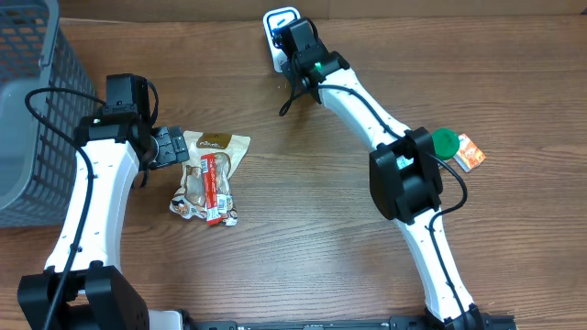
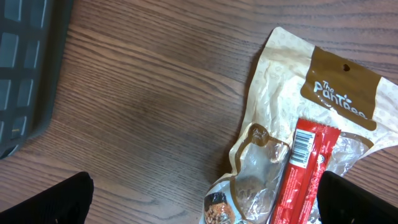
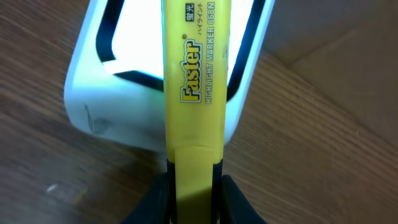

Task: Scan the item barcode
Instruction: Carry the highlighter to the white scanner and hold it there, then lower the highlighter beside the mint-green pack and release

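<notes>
Mock shop checkout on a robot lab bench. A white barcode scanner (image 3: 90, 102) with a lit window sits on a wooden table (image 1: 303, 238). A grey plastic shopping basket (image 1: 37, 110) is far left of the scanner. Packaged snacks (image 1: 209, 174) lie between them, and a highlighter (image 3: 194, 93) is over the scanner. White robot arms (image 1: 92, 206) flank it.

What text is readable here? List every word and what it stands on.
"Faster": yellow plastic highlighter pen.
"HIGHLIGHT MARKER 868N": same pen.
Small characters beside that on the pen: "蛍光" and "ハイライト".
"The Pan...", rest unclear: brown label of the cream snack pouch.
Barcode digits on the red wrapper: too small to read.
</notes>
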### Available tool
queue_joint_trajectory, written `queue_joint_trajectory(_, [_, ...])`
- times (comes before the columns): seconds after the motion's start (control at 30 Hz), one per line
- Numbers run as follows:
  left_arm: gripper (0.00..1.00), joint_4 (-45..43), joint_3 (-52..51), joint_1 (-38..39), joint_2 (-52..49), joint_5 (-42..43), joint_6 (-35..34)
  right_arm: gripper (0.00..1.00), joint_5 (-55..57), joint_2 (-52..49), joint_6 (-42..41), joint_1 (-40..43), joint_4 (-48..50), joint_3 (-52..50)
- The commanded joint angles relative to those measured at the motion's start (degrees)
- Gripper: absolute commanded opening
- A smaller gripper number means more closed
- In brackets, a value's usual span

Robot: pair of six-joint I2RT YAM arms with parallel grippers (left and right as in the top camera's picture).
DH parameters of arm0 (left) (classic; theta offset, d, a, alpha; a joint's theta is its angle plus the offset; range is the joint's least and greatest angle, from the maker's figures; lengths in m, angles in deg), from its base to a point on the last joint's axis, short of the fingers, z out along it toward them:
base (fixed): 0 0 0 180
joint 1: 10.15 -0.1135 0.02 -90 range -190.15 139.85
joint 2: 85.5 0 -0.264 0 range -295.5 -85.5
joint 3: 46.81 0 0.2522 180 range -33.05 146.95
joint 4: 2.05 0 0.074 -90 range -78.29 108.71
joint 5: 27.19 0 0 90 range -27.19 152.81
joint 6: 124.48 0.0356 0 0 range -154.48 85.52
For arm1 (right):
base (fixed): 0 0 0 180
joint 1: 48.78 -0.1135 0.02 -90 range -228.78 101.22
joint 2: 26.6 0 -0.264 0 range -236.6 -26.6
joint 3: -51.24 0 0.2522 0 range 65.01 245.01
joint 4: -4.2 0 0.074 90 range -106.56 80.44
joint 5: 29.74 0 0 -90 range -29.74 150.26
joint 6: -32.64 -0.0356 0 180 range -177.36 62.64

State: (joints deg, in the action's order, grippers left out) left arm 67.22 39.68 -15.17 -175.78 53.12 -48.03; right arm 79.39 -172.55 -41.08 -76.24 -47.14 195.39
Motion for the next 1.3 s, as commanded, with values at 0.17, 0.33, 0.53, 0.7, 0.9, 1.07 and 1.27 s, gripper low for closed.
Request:
queue_joint_trajectory(0.17, [1.00,-0.09,0.33,-0.22,-0.37,-0.59,-0.22,0.04,-1.49,21.49,-7.13,0.13,-15.67,0.85])
queue_joint_trajectory(0.33, [1.00,-0.07,0.33,-0.22,-0.37,-0.59,-0.22,0.04,-6.01,29.16,-11.43,1.55,-33.09,0.85])
queue_joint_trajectory(0.53, [1.00,-0.07,0.33,-0.22,-0.37,-0.59,-0.22,0.04,-8.46,30.95,-13.77,4.98,-54.86,0.28])
queue_joint_trajectory(0.7, [1.00,-0.07,0.33,-0.22,-0.37,-0.59,-0.22,0.04,-10.43,30.95,-16.55,8.59,-58.58,-6.71])
queue_joint_trajectory(0.9, [1.00,-0.07,0.33,-0.22,-0.37,-0.59,-0.22,0.04,-10.38,30.95,-16.55,12.24,-55.45,-19.37])
queue_joint_trajectory(1.07, [1.00,-0.07,0.33,-0.22,-0.37,-0.59,-0.22,0.04,-10.21,30.95,-16.52,14.86,-47.63,-32.59])
queue_joint_trajectory(1.27, [1.00,-0.07,0.33,-0.22,-0.37,-0.59,-0.22,0.34,-10.23,30.95,-16.52,16.13,-37.42,-43.47])
